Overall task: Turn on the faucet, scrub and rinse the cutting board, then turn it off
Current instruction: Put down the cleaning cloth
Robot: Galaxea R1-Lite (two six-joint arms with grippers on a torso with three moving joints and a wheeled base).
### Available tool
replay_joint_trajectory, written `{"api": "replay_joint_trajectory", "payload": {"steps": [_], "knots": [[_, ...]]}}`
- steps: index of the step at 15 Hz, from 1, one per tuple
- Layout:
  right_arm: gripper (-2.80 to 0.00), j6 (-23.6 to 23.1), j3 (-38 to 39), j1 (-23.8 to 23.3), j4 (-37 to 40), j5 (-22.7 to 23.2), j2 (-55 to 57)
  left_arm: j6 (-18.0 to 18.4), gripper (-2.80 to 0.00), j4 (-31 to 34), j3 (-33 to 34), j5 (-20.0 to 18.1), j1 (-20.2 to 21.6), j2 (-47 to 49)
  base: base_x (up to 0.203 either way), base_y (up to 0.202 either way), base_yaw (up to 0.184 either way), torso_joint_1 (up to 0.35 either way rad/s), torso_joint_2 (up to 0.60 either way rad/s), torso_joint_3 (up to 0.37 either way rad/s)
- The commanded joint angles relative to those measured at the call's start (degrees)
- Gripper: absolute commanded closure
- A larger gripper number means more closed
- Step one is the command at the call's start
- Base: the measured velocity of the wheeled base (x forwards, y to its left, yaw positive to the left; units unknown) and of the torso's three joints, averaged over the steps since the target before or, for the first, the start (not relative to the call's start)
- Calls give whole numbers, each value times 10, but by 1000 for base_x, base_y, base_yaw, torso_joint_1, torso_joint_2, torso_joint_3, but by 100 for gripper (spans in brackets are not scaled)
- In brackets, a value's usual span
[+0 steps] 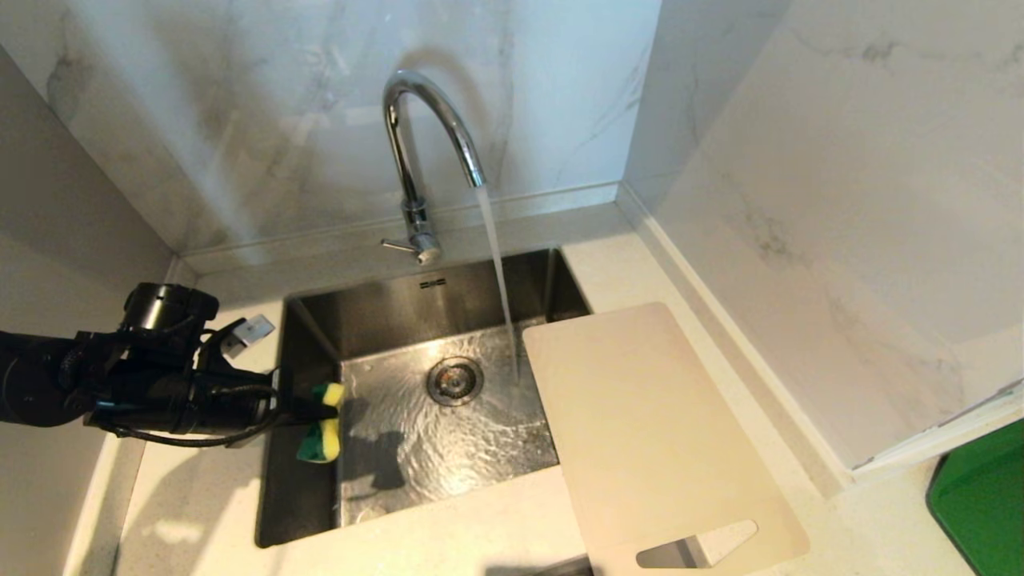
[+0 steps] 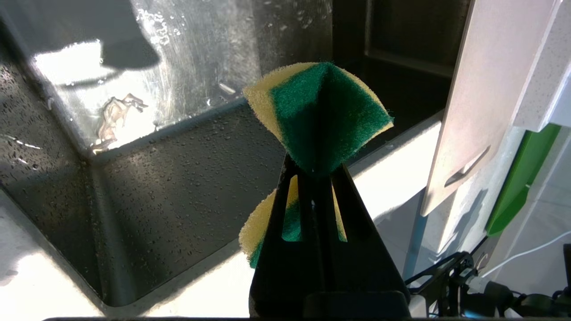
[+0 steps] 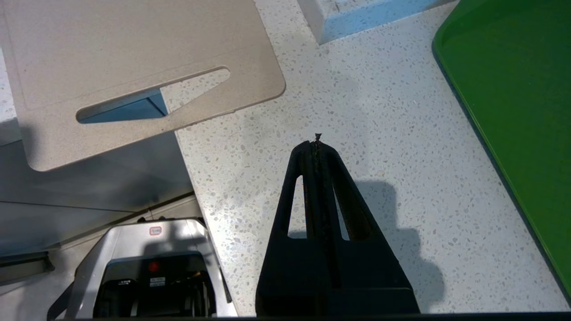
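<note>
Water streams from the chrome gooseneck faucet [image 1: 420,144] into the steel sink [image 1: 384,312]. The cream-white cutting board [image 1: 640,432] lies flat over the sink's right edge and the counter, handle slot nearest me; it also shows in the right wrist view [image 3: 134,49] and the left wrist view [image 2: 486,89]. My left gripper [image 1: 320,414] [image 2: 316,169] hovers over the sink's left side, shut on a folded yellow-and-green sponge [image 1: 324,436] [image 2: 319,116]. My right gripper [image 3: 316,142] is shut and empty above the speckled counter, right of the board's handle end.
A green tray [image 1: 980,504] [image 3: 513,89] lies on the counter at the right. Marble walls close in behind and to the right. The drain [image 1: 454,380] sits mid-basin under rippling water. The robot's base [image 3: 147,267] shows below the counter's edge.
</note>
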Motion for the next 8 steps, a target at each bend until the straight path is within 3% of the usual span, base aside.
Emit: {"api": "replay_joint_trajectory", "payload": {"steps": [1, 4, 8], "knots": [[0, -12, 1, 0, -1, 4, 2, -1, 0, -1, 0, -2, -1, -1, 0, 0, 0, 0, 0, 0], [0, -39, 1, 1, -3, 16, 2, -1, 0, -1, 0, -2, -1, 3, 0, 0, 0, 0, 0, 0], [0, -9, 1, 54, -1, 10, 0, -1, 0, -1, 1, -2, -1, 4, 0, 0, 0, 0, 0, 0]]}}
